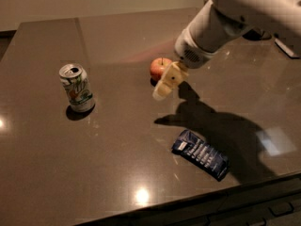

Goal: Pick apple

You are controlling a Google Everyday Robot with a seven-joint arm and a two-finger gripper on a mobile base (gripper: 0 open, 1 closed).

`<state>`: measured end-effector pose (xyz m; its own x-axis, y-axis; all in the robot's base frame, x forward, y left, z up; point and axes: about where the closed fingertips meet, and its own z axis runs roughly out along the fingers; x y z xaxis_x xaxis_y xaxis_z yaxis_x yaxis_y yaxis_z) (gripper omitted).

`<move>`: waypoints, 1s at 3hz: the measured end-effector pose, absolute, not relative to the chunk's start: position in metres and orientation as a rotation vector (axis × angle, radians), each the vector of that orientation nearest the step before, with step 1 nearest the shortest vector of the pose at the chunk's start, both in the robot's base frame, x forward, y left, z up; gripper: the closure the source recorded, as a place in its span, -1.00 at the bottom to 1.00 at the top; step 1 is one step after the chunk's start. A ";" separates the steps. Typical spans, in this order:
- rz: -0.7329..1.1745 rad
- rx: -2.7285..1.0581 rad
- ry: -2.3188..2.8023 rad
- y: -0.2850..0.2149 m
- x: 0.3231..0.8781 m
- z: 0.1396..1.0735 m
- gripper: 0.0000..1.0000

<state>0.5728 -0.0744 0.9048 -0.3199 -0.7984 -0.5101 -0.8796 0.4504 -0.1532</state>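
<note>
The apple [159, 68] is small, round and red-orange with a short stem. It sits on the dark brown table [117, 145] near the middle. My gripper [167, 82] hangs from the white arm coming in from the upper right. Its cream fingers are just in front of the apple's right side and cover part of it. I cannot tell whether the gripper touches the apple.
A green and white soda can [76, 87] stands upright at the left. A dark blue snack packet [201, 153] lies flat at the front right. The table's front edge runs along the bottom of the view.
</note>
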 end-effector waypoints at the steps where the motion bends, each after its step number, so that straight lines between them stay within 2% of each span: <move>1: 0.200 -1.391 2.189 -0.061 0.596 0.886 -1.00; 2: 0.188 -1.391 2.209 -0.056 0.620 0.872 -1.00; 3: 0.187 -1.389 2.230 -0.058 0.636 0.864 -0.76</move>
<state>0.6361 -0.0578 0.8644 -0.3530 -0.8021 -0.4816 -0.8711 0.4696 -0.1436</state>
